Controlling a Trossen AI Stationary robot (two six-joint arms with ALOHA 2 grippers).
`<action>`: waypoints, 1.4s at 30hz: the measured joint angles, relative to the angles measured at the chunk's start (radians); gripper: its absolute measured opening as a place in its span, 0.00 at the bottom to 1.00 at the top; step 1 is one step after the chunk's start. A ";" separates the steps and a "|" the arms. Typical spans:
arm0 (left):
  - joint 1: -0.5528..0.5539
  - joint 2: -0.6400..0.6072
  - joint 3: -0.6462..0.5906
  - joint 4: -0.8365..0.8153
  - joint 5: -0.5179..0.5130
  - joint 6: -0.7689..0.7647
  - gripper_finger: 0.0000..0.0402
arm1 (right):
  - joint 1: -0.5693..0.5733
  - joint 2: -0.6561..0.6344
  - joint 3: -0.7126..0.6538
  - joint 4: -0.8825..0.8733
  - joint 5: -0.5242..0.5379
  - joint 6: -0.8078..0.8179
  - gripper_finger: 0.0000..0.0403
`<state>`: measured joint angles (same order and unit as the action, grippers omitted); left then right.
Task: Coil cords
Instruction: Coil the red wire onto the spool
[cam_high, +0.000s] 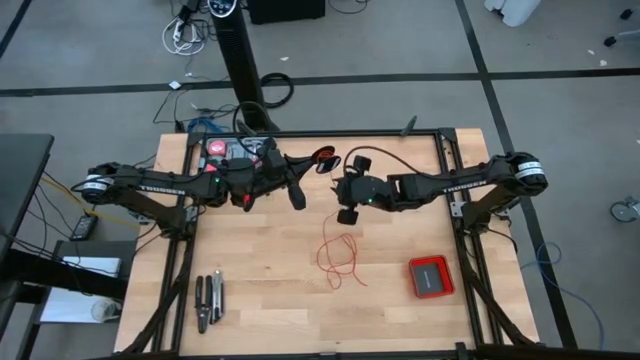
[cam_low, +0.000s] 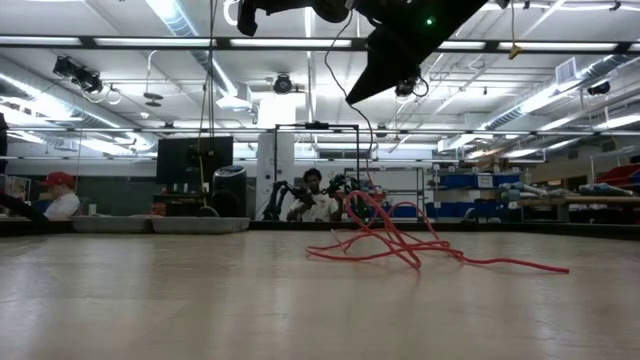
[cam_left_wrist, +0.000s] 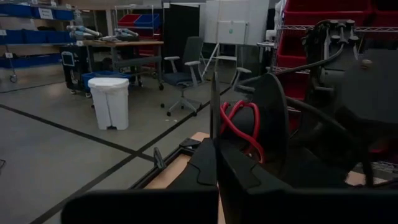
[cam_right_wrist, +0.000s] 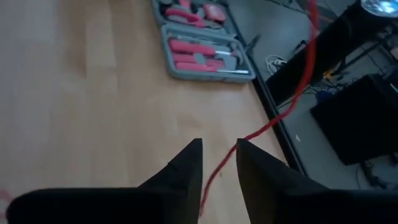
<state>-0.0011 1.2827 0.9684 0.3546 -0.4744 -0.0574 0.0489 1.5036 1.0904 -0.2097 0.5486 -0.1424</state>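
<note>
The cord is one thin red wire. Part of it is wound on a small black spool, which sits at the tips of my shut left gripper above the table's far middle. From there the wire runs through the gap of my right gripper, whose fingers stand apart on either side of it. I cannot tell whether they touch it. The remainder lies as loose loops on the table below, also visible in the low view as loops. My left gripper holds the black spool at its fingertips, coming at it level from the table's left. Which part of the spool lies between the fingers cannot be made out. The spool with its red windings is lifted clear of the table.
A grey tool case with red tools lies at the far left. Pliers lie at the near left, and a flat red box sits at the near right. Black frame rails edge the table. People sit in the room beyond.
</note>
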 joint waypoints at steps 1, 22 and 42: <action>-0.001 0.000 0.000 -0.002 0.000 0.000 0.00 | -0.005 0.000 0.000 0.012 0.000 0.012 0.25; -0.002 0.000 0.000 0.000 0.016 0.012 0.00 | -0.026 0.000 0.000 0.175 0.074 -0.096 0.28; -0.006 0.000 -0.004 0.047 0.036 0.015 0.00 | -0.056 0.001 0.000 0.175 0.023 -0.149 0.05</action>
<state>-0.0071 1.2827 0.9649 0.4021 -0.4385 -0.0420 -0.0073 1.5047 1.0904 -0.0345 0.5714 -0.2916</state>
